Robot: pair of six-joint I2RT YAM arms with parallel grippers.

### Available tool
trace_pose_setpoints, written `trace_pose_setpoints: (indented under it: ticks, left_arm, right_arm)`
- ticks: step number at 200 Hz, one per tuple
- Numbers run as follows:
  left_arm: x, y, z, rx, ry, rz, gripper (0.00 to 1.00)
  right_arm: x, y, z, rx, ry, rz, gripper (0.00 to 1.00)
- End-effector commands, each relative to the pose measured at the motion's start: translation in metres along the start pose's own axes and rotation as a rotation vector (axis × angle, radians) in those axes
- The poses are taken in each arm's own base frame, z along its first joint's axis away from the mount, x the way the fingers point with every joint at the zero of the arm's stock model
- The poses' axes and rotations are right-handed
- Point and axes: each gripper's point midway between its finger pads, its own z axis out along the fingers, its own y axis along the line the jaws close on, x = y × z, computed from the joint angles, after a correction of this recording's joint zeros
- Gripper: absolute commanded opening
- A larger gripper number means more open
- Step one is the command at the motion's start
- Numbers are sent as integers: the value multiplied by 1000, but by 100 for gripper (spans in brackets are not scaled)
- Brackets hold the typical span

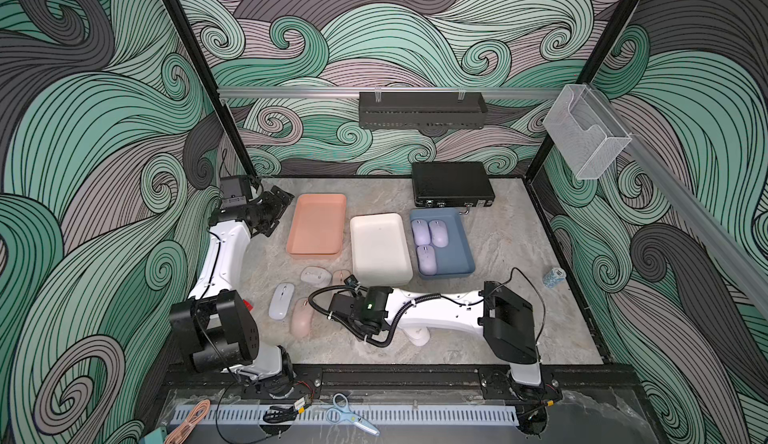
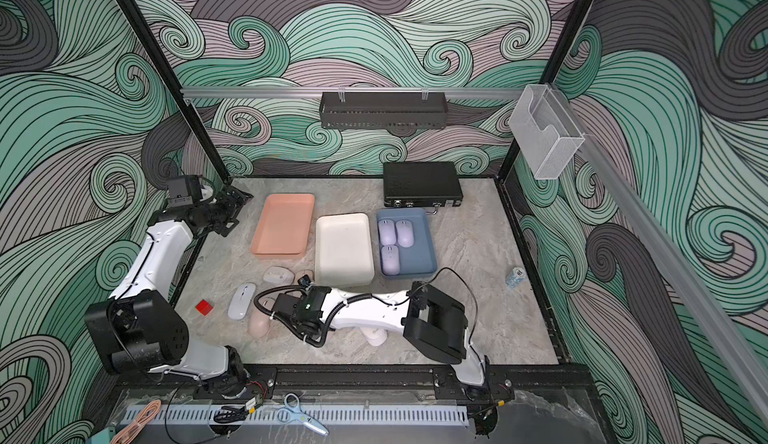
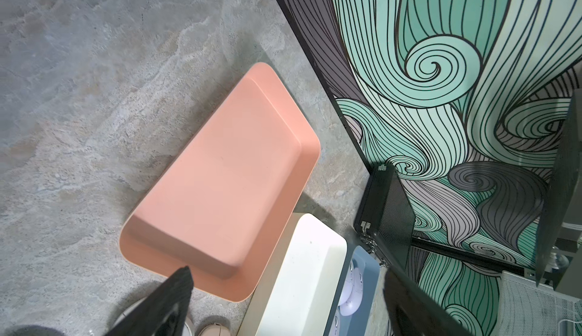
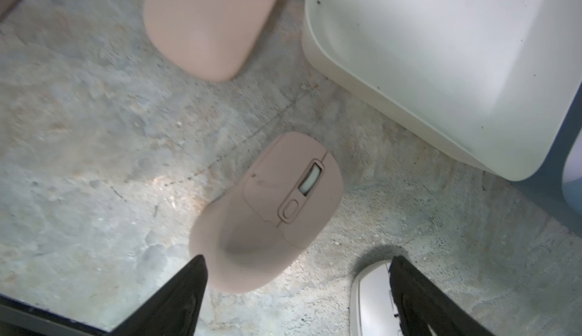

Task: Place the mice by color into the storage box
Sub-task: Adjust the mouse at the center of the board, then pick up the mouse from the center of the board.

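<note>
**One pink mouse (image 4: 271,211) under our open right tool (image 4: 298,258)**

Our right tool hangs with jaws spread wide, gripping nothing, just above the pink mouse. That mouse lies on the tabletop (image 4: 94,129) beside the white tray's (image 4: 441,67) near-left corner, and a whitish mouse (image 4: 371,299) sits close by one finger (image 4: 419,299). We judge this the approach to a pick. Next we must lower, square the jaws across the shell's sides clear of that neighbour, close, then carry it to the empty peach tray (image 1: 318,229) by the far-left corner. Our left tool (image 3: 285,270) hovers there, open and empty. Three purple mice (image 1: 427,259) lie in the blue tray (image 1: 465,263). Swirling teal-and-grey walls (image 1: 374,26) enclose the marbled grey tabletop.
</note>
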Motion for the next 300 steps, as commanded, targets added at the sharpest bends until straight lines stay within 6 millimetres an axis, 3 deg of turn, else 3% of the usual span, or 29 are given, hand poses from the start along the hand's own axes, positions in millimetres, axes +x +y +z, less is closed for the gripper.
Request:
trace_pose_setpoints:
  ticks: [1,29,91,144,191,222,300]
  left_arm:
    - [-1,1,3,0,2,3,93]
    - [-1,-1,3,8,6,2,93]
    - [-1,-7,-1,33,3,8,93]
    - [3,-5,5,23,17,13,93]
    - [7,-7,8,20,30,21,93]
    - [7,-8,7,24,30,25,93]
    - [7,-10,6,31,31,27,93]
  right_arm:
    - [-8,3,21,16,10,64,91]
    - [1,-10,31,50,41,80,92]
    - [35,-29,22,26,105,53,88]
    - [35,-14,36,-117,143,86,73]
    - [37,-16,45,-93,145,75,64]
    - [43,-26,56,-33,142,59,62]
    - [44,-19,64,-35,136,27,63]
